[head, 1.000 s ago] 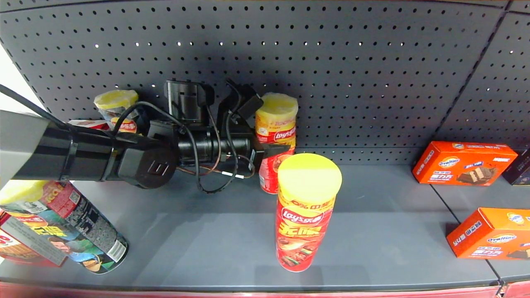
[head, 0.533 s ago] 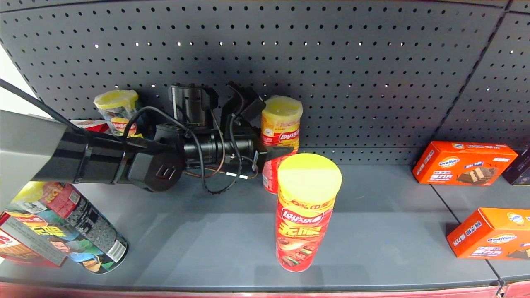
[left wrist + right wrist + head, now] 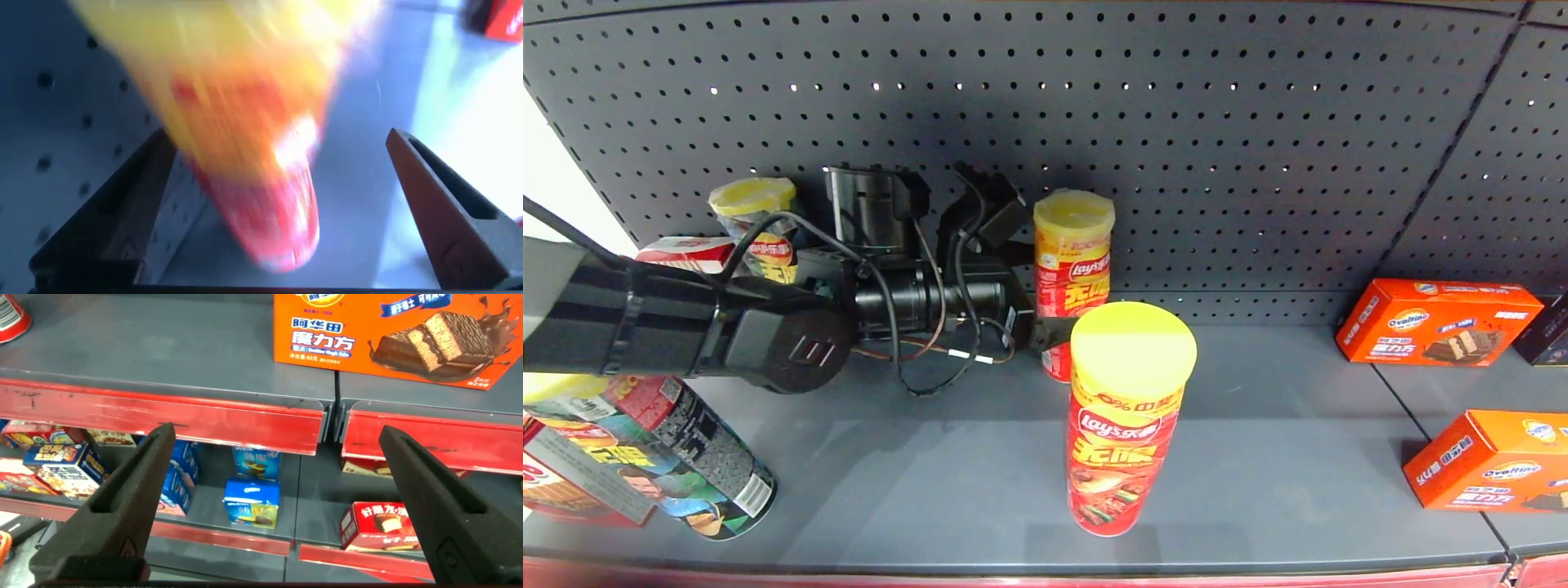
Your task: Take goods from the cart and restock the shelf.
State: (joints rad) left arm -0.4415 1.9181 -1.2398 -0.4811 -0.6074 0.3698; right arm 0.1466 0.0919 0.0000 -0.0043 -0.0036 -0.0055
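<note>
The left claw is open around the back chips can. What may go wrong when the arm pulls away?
1. The left claw brackets the back can closely; a sideways pull might tip it.
2. The front can stands just in front; a toppling back can might knock it over.

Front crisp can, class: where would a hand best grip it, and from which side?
Grip the front can across its round body at mid-height, coming level from the open front of the shelf. It stands upright with bare shelf either side; another can stands close behind.
</note>
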